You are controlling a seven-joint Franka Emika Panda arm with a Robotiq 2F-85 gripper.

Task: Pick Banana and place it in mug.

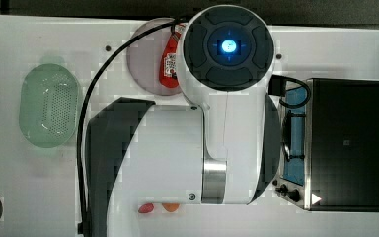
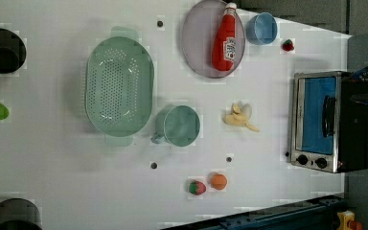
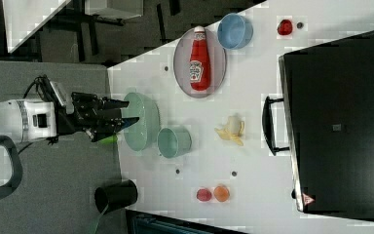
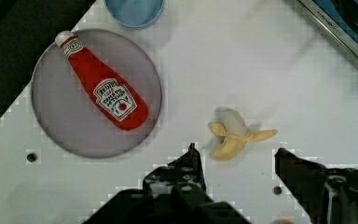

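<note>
The Banana (image 2: pixel 239 118) is a small cream-yellow piece, partly peeled, with pale flaps splayed out and a thin tip pointing away; it lies bare on the white table (image 2: pixel 52 158), between the mug (image 2: pixel 181 125) and the toaster oven (image 2: pixel 328 122), touching neither. In the wrist view the Banana (image 4: pixel 235 135) sits just beyond the gripper (image 4: pixel 237 156), whose two dark fingers (image 4: pixel 191 163) stand spread wide apart with nothing between them. The mug is a translucent teal-green round cup with a small handle, standing just beside the oval perforated green basket (image 2: pixel 119 86). On the far side of the Banana from the gripper in the wrist view, a red ketchup bottle (image 4: pixel 101 87) lies on its side on a grey round plate (image 4: pixel 60 126); its label reads "HEINZ TOMATO KETCHUP". A light-blue cup (image 2: pixel 261 28) stands near the bottle's cap, with a strawberry (image 2: pixel 287 45) beside it. Near the mug, toward the table's edge, another strawberry (image 2: pixel 196 187) and an orange ball (image 2: pixel 218 181) sit side by side. The toaster oven has a blue-tinted glass door, a black handle and two knobs. In the right view the gripper (image 3: pixel 121 117) hangs high above the table, seen against grey floor (image 3: pixel 58 185).
</note>
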